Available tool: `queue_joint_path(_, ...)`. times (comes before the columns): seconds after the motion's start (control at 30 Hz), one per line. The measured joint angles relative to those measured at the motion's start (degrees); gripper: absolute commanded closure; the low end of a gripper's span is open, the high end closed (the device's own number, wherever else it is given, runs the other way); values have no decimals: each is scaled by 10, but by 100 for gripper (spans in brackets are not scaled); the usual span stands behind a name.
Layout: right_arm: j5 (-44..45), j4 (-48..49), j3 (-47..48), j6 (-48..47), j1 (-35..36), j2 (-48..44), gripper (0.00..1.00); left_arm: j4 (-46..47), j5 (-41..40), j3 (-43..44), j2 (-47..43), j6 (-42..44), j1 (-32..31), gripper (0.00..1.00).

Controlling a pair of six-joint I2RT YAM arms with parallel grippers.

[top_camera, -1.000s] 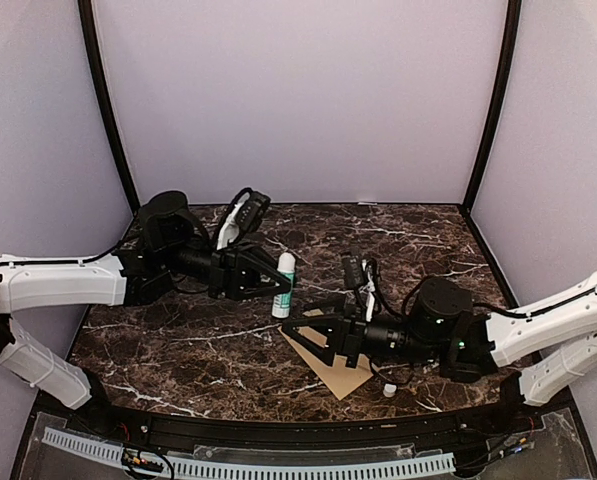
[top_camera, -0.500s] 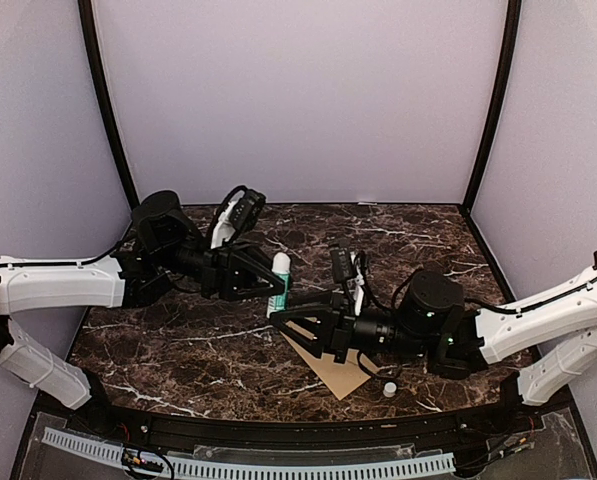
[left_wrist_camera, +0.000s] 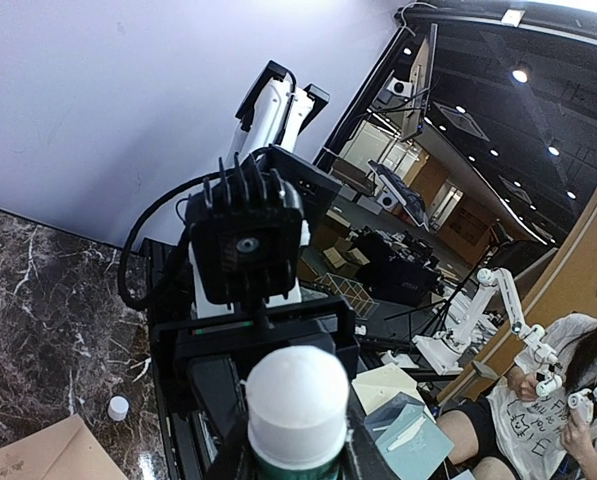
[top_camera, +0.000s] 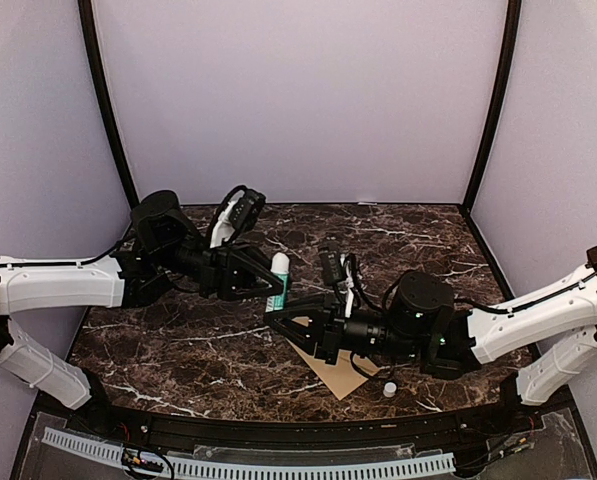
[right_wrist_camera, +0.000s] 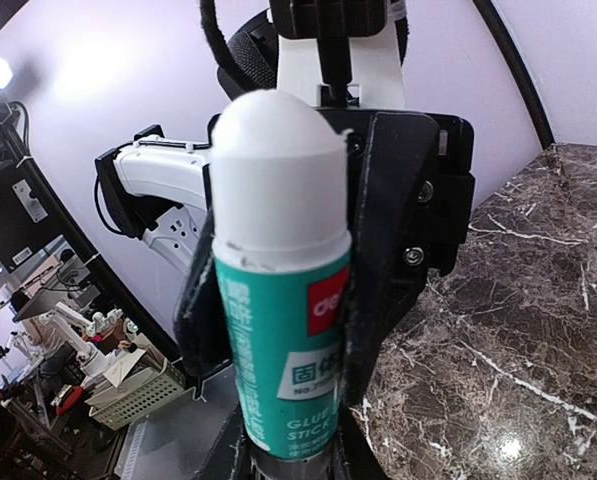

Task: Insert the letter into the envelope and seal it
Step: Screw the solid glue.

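**A:** Eyes on the envelope first: lies flat on the marble table, directly beneath the right gripper, half hidden by that arm. No sign of the letter anywhere. Presumably tucked inside already, though impossible to confirm.

**B:** Agreed, reads like the sealing step. Up between the two tools now: glue stick, roughly upright, white end free, green barrel pinched in the left gripper and pointing down toward the right one.

**A:** And the right gripper? Fingers hugging the base of the barrel on both sides. Firm pinch or mere bracket, cannot tell.

**B:** Worth noting a small white piece on the table, back along the right arm, on its near side. Possibly a cap; too small to say.

**A:** Next, by my reckoning: needs a sure hold at both ends, then a straight pull or twist to bare the glue.

**B:** Then down onto the flap, once found under that arm.
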Motion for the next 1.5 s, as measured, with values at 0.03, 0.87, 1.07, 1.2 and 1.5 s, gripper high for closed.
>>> queue_joint_path(0.03,3,0,0,0,0,0,97,0,-1,0,0,0,0,100)
queue_joint_path(0.87,364,-549,302,78,7,118,100,-240,-330,13,-23,130,4,100)
queue_joint_path(1.07,429,-654,385,113,11,182,100,-247,-360,13,-7,130,8,100)
queue_joint_path(1.2,434,-666,389,122,13,187,96,-251,-362,14,-5,130,7,100)
queue_joint_path(1.5,367,-546,258,80,14,81,50,-254,-349,23,-8,134,-6,100)
